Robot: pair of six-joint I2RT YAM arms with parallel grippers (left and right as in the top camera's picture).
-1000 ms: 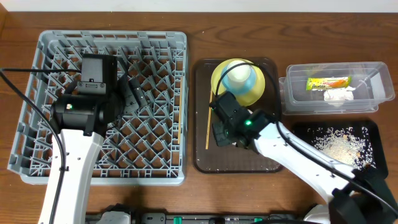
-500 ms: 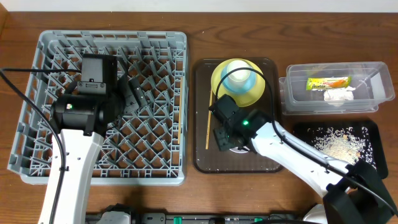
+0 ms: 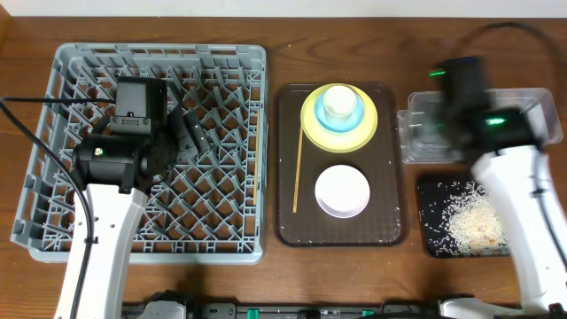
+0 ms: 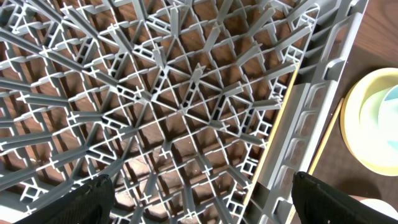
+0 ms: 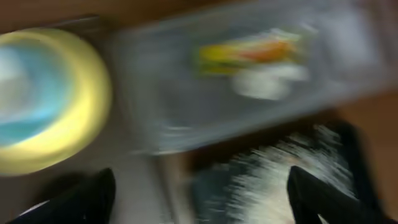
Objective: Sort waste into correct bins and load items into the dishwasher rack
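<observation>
Snack wrapper [image 5: 252, 53]: yellow-green, orange print too blurred to read; lies in clear tub [image 3: 416, 146] beside crumpled white tissue [image 5: 270, 81]. Left gripper [image 4: 208, 202] over grey rack [image 4: 186, 93], jaws spread wide, empty. Right gripper [image 5: 199, 196] above the tub, jaws likewise apart, empty.

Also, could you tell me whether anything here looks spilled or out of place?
Nothing stands out: the rice scraps are scattered, but inside the black tray; the white bowl sits upright on the brown tray.
</observation>
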